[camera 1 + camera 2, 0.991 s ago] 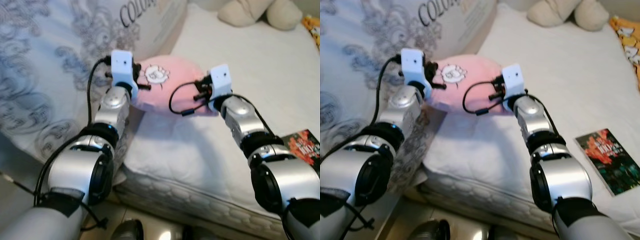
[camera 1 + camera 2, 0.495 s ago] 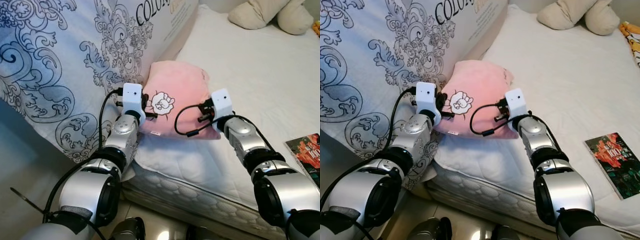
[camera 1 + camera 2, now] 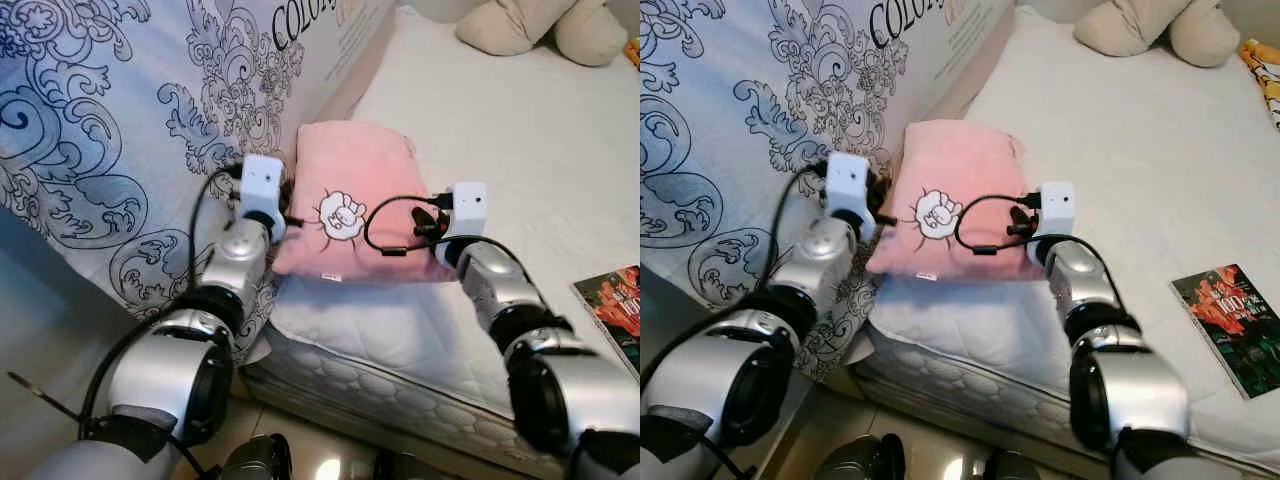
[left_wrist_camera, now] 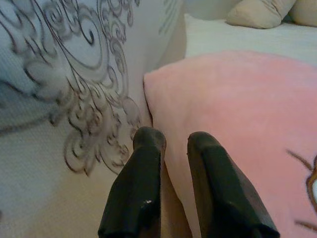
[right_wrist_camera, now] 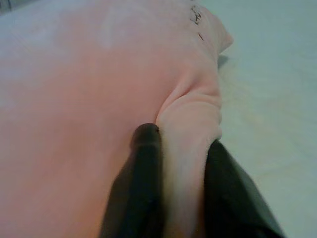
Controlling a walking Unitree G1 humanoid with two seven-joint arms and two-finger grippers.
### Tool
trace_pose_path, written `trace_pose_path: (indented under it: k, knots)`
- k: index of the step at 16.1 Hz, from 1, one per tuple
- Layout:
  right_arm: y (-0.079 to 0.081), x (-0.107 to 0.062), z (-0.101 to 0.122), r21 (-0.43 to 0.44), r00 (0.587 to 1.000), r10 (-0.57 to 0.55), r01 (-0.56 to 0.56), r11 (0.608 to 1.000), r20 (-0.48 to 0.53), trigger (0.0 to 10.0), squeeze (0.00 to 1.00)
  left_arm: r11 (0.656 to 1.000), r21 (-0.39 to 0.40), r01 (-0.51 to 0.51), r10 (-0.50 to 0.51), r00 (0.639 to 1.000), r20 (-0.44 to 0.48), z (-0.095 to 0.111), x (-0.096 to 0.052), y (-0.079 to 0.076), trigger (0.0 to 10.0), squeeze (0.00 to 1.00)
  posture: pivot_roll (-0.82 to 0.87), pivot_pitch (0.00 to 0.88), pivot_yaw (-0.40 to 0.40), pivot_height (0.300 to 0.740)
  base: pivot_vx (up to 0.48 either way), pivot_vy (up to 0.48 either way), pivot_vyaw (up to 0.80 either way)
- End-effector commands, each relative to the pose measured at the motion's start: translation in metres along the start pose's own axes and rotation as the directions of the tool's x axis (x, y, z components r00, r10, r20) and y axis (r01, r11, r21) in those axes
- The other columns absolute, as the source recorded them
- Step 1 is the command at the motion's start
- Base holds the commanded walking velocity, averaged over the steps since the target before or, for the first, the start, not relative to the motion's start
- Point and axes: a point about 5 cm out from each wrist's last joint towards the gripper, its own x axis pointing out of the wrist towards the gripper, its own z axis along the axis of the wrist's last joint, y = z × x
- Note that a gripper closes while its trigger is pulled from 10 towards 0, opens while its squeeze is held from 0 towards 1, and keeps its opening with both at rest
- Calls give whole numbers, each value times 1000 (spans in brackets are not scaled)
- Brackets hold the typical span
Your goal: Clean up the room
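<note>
A pink cushion (image 3: 355, 200) printed with a small white sheep is lying on the white bed (image 3: 500, 150), and it is being flanked by two silver arms, with the left claw (image 3: 288, 215) placed at its left edge and the right claw (image 3: 428, 222) at its right edge. A blue-grey patterned duvet (image 3: 120, 130) is being draped along the left of the bed. A beige plush toy (image 3: 535, 25) is resting at the far end, and a dark booklet (image 3: 615, 305) is lying near the right edge.
</note>
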Motion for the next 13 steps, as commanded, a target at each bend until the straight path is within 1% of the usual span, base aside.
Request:
trace_pose_path:
  k: [1, 2, 3, 5, 6, 7, 8, 9, 10, 11, 12, 13]
  knots:
    - [-3, -1, 1, 51, 1000, -20, 19, 999, 22, 10000, 1000, 1000, 27, 11, -12, 1000, 21, 7, 2, 0, 10000, 1000, -44, 129, 15, 740, 0, 0, 0]
    - [0, -3, -5, 122, 999, -30, 26, 992, 31, 10000, 1000, 999, 51, 10, -11, 1000, 27, 8, 1, 4, 10000, 1000, -48, 124, 14, 740, 0, 0, 0]
    - [3, -4, -8, 131, 999, -25, 20, 991, 38, 10000, 1000, 998, 62, 10, -12, 1000, 29, 8, 1, 6, 10000, 1000, -48, 123, 14, 740, 0, 0, 0]
    - [18, -11, -20, 206, 998, -40, 28, 978, 54, 10000, 1000, 996, 86, 0, -3, 999, 36, 9, 0, 13, 10000, 1000, -52, 116, 16, 740, 0, 0, 0]
    - [34, -17, -31, 298, 997, -52, 35, 954, 50, 10000, 1000, 996, 90, -9, 4, 999, 46, 12, 0, 18, 10000, 1000, -55, 113, 17, 740, 0, 0, 0]
    - [59, -25, -42, 408, 999, -42, 29, 912, 25, 10000, 1000, 996, 92, -14, 8, 998, 66, 18, 1, 22, 10000, 1000, -58, 108, 21, 740, 0, 0, 0]
    - [68, -27, -43, 479, 999, -38, 28, 878, 12, 10000, 1000, 996, 92, -14, 6, 997, 79, 22, 1, 22, 10000, 1000, -63, 105, 24, 740, 0, 0, 0]
    - [70, -28, -43, 480, 1000, -30, 22, 877, 8, 10000, 1000, 996, 91, -11, 3, 996, 86, 24, 2, 22, 10000, 1000, -64, 102, 24, 740, 0, 0, 0]
    - [71, -31, -44, 506, 1000, -21, 20, 863, -3, 10000, 1000, 996, 94, -2, -8, 995, 98, 27, 3, 20, 10000, 1000, -64, 96, 23, 740, 0, 0, 0]
    - [70, -33, -43, 505, 1000, -11, 11, 863, -3, 10000, 1000, 995, 96, 10, -20, 994, 105, 29, 3, 18, 10000, 1000, -67, 92, 23, 740, 0, 0, 0]
    - [70, -37, -38, 522, 1000, -7, 8, 853, -3, 10000, 1000, 995, 98, 22, -33, 993, 114, 31, 4, 16, 10000, 1000, -70, 86, 23, 740, 0, 0, 0]
    - [69, -40, -31, 571, 1000, -22, 20, 821, -4, 10000, 1000, 995, 97, 23, -34, 993, 115, 32, 4, 15, 10000, 1000, -73, 78, 24, 740, 0, 0, 0]
